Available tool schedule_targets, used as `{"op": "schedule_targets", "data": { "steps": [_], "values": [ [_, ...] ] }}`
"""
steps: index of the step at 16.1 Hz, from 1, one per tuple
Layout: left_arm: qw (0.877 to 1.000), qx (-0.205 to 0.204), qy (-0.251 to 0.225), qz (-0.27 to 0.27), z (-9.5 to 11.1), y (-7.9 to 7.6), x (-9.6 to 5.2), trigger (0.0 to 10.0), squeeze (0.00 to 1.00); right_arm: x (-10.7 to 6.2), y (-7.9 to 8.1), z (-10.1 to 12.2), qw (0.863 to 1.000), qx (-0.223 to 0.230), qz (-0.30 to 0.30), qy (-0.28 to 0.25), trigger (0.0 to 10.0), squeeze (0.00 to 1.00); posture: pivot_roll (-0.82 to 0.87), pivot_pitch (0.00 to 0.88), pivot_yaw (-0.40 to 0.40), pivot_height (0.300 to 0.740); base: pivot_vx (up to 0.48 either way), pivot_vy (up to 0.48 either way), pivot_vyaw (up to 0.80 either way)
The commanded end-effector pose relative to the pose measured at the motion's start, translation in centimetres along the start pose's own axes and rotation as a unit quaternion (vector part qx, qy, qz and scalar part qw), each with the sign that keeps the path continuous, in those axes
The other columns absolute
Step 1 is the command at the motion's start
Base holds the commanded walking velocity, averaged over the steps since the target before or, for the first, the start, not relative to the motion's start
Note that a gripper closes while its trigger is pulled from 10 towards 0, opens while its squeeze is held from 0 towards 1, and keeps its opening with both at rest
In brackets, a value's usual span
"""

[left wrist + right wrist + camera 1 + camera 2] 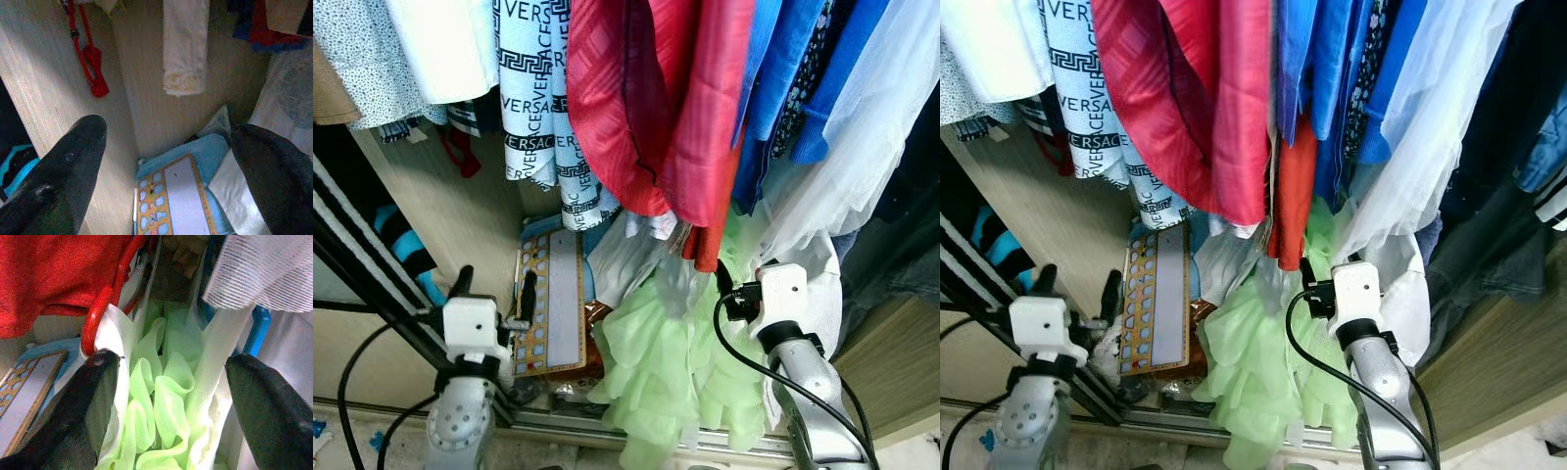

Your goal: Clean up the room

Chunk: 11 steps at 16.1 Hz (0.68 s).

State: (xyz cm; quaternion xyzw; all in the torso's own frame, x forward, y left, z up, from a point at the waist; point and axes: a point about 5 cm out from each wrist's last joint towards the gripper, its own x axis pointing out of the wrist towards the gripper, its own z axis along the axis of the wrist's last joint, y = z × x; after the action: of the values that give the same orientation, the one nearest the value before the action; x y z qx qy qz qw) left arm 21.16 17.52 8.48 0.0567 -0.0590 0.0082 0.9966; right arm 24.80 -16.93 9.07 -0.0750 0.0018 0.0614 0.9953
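Note:
A light green ruffled garment (666,362) spills out of the bottom of an open wardrobe, under hanging clothes. My right gripper (171,367) is open and pointed straight at the green ruffles (161,396), with a fingertip on either side of them and a short way off. A red hanger (105,298) curves just beyond one fingertip. My left gripper (495,282) is open and empty, low at the wardrobe's left side. It faces an orange-framed play board (173,205) that lies on a blue item on the wardrobe floor.
Hanging clothes crowd the space above: a red shirt (666,98), a printed black-and-white top (533,88), blue garments (793,78) and white sheer fabric (871,147). The wardrobe's wooden side wall (440,196) stands left, and the sliding-door track (568,421) runs along the bottom.

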Motion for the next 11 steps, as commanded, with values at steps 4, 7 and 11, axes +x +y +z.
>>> {"op": "schedule_targets", "data": {
  "steps": [4, 7, 11],
  "values": [
    [1.0, 0.002, 0.007, 0.005, 0.0, 0.3, -1.0, 10.0, 0.0, -1.1, -0.3, 0.0, 1.0, 0.016, -0.003, 0.005, 10.0, 0.0, -0.06, 0.0, 0.015, 0.74, 0.0, 0.0, 0.0],
    [1.0, -0.008, 0.014, 0.009, 0.0, 0.9, -1.5, 10.0, 0.0, -1.2, -0.6, 0.5, 1.0, 0.022, -0.013, 0.0, 10.0, 0.0, -0.05, 0.0, 0.011, 0.74, 0.0, 0.0, 0.0],
    [0.999, -0.047, -0.001, 0.011, 0.5, 1.1, -1.2, 10.0, 1.0, -0.7, -1.0, 1.3, 1.0, 0.011, -0.025, -0.014, 10.0, 0.19, -0.05, 0.0, 0.01, 0.74, 0.0, 0.0, 0.0]
  ]
}}
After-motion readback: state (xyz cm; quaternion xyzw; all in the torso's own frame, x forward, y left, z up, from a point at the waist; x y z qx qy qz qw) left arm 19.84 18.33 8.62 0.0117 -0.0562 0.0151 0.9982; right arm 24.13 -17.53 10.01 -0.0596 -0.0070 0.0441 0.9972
